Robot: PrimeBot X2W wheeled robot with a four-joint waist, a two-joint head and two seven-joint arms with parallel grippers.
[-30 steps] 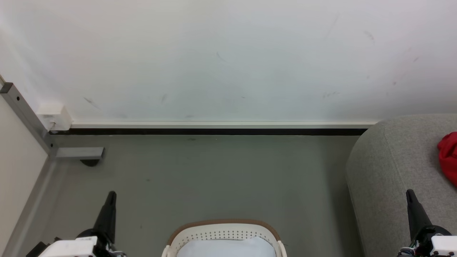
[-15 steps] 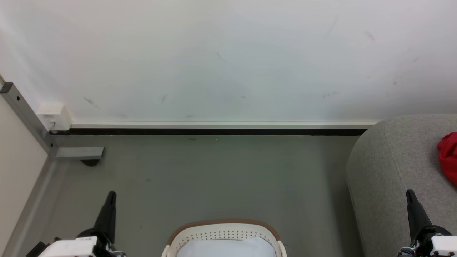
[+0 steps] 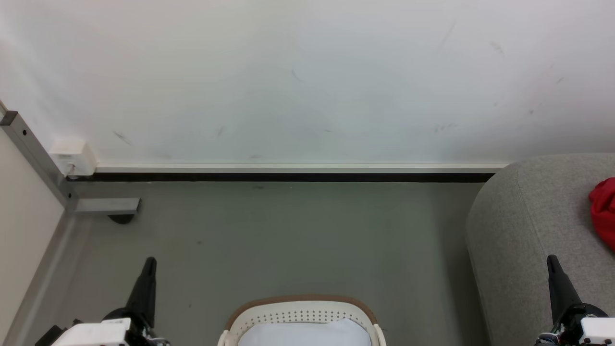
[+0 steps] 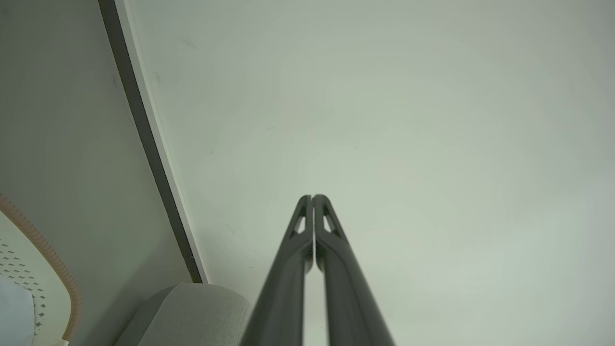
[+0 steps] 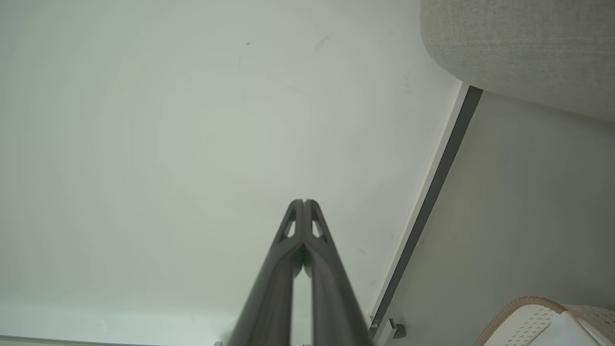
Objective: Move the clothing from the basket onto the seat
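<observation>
Plainly, both hands are idle: the left hand (image 3: 150, 262) and the right hand (image 3: 551, 259) each have their two dark fingers pressed together on nothing, pointing toward the wall (image 3: 307, 72). A piece of the clothing (image 3: 604, 211) lies on the seat (image 3: 528, 216) at the right edge of the head view. The basket (image 3: 300, 299) sits on the floor (image 3: 288, 230) between the hands, cut off by the bottom edge. Its visible part holds a pale cloth (image 3: 302, 334), so I cannot tell whether any red fabric is left inside. If some is, the next reach probably goes best with the fingers spread before they descend. They should come straight down inside the brown rim, pinch a thick fold near the garment's middle, then lift until the hanging fabric clears the rim. The right hand is the nearer one to the seat. A strip of bare floor separates basket and seat, so the carry must rise over the seat's rounded corner rather than drag across it. There is open floor ahead up to the dark skirting. On the left, a grey metal post (image 3: 29, 149) and a white wall box (image 3: 74, 156) limit how far that arm can swing out.
</observation>
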